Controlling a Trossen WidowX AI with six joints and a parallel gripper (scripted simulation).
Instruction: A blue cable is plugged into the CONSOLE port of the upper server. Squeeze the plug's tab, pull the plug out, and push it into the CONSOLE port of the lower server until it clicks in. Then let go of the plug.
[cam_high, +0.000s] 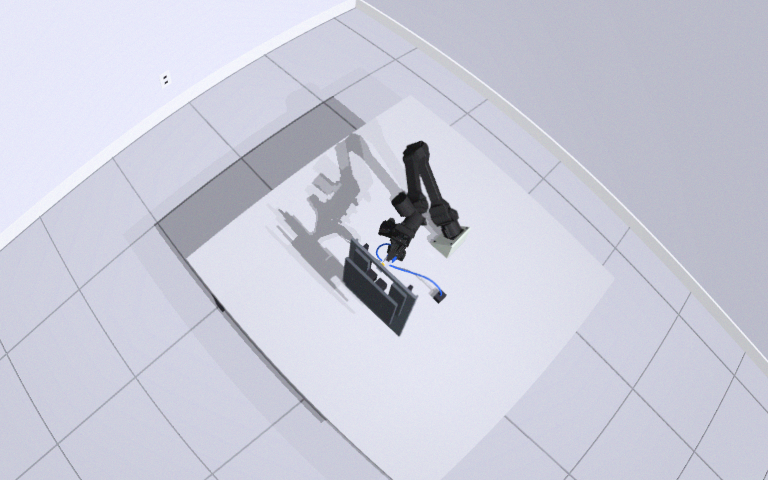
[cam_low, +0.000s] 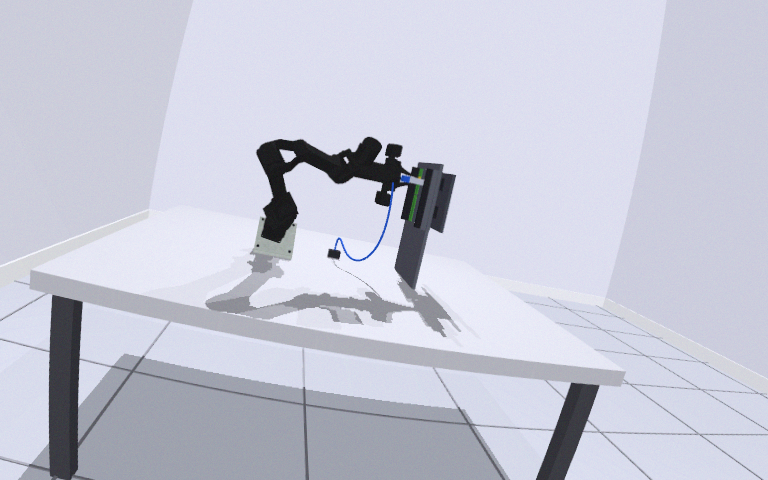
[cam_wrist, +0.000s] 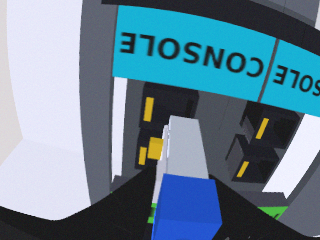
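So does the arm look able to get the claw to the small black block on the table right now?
Probably not yet: the claw is shut on the blue plug, up at the server panel.

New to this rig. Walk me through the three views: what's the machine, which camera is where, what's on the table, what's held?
The machine is a single black robot arm, bolted to a pale base plate on a white table. The top picture looks down from above, the exterior one from beside the table, and the wrist one out along the arm's end.

On the table stand a dark upright rack and a small black block, where the blue cable ends. The jaws are closed on that cable's plug, its clear tip in front of the ports under a cyan CONSOLE label.
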